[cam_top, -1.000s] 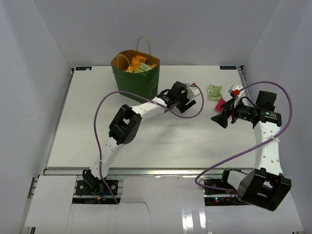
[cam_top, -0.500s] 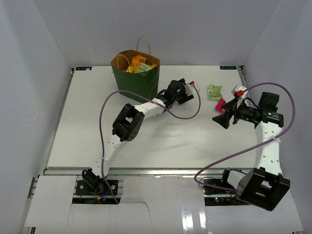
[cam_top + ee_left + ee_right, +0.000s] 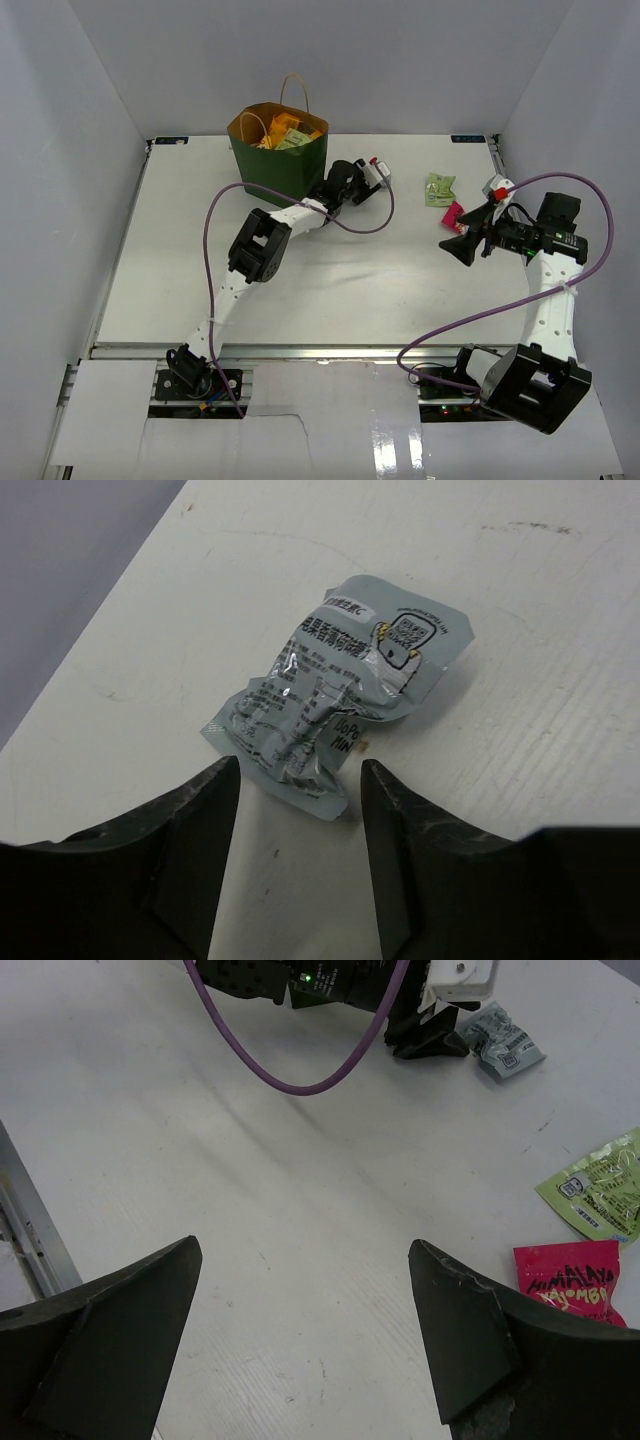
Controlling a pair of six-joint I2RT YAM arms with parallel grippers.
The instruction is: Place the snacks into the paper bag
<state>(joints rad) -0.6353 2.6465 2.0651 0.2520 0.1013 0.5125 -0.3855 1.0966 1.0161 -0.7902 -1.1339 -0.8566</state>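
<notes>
The dark green paper bag [image 3: 280,160] stands upright at the back, with orange, yellow and light-green snacks [image 3: 285,133] inside. My left gripper [image 3: 295,810] is open just right of the bag [image 3: 370,171]. A grey packet [image 3: 335,695] lies flat on the table just ahead of its fingertips, untouched; it also shows in the right wrist view [image 3: 505,1045]. In the top view the wrist hides it. My right gripper [image 3: 458,245] is open and empty above bare table [image 3: 300,1310]. A light-green packet [image 3: 438,188] and a red packet [image 3: 452,212] lie to its far side.
The light-green packet [image 3: 598,1185] and red packet [image 3: 568,1280] sit at the right edge of the right wrist view. A purple cable [image 3: 300,200] loops from the left arm over the table. White walls enclose the table on three sides.
My left gripper has swung left and farther back, toward the bag, still open. My right gripper has barely moved, still open.
</notes>
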